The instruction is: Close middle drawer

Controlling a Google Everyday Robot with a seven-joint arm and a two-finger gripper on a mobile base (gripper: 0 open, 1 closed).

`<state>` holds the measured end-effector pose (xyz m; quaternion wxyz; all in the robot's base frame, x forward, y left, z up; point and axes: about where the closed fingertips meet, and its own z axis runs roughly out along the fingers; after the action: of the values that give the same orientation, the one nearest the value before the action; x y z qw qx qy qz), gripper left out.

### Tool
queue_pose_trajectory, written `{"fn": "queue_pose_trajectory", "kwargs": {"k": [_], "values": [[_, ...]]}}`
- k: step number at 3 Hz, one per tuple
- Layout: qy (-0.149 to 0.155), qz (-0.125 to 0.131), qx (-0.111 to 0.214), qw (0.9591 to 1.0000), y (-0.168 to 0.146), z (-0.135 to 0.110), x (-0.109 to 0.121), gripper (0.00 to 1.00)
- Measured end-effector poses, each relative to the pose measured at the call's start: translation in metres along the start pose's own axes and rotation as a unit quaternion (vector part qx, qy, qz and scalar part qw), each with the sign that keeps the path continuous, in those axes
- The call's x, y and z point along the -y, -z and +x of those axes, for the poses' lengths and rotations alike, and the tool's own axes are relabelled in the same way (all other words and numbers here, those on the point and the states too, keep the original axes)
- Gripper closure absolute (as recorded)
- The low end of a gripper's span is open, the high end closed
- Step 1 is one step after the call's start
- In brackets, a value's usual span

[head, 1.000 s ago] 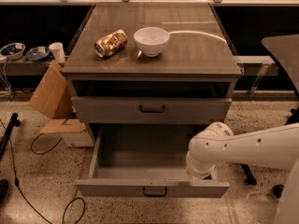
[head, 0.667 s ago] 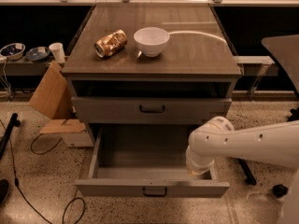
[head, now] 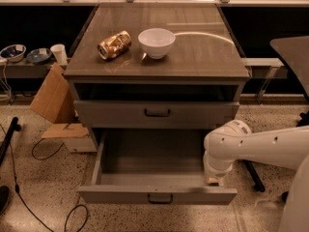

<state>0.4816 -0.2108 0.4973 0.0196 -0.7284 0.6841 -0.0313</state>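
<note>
The middle drawer [head: 145,195] is pulled far out of the grey cabinet [head: 159,74]. Its box is empty, with a low flat front and a small dark bar handle [head: 160,198]. My white arm [head: 260,149] reaches in from the right, its wrist bent down over the drawer's right front corner. My gripper [head: 213,179] points down just inside the drawer, behind the front panel at its right end, mostly hidden by the wrist. Above, a taller-fronted drawer [head: 157,112] with a wider handle stands slightly out.
A crushed can [head: 115,44] and a white bowl [head: 156,42] sit on the cabinet top. Cardboard pieces [head: 50,100] lean at the cabinet's left. Cables [head: 43,151] lie on the floor at left. A dark table corner [head: 292,52] is at right.
My arm's wrist has shifted slightly to the right and up over the drawer's right end. The drawer has not visibly moved.
</note>
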Motion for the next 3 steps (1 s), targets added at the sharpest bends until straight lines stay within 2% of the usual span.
{"fn": "queue_pose_trajectory", "kwargs": {"k": [2,3], "values": [[-0.043,-0.037,-0.03,0.998,-0.023,0.045,-0.016,1.0],[-0.069,-0.033,-0.05,0.9958,-0.017,0.069,-0.017,1.0]]}}
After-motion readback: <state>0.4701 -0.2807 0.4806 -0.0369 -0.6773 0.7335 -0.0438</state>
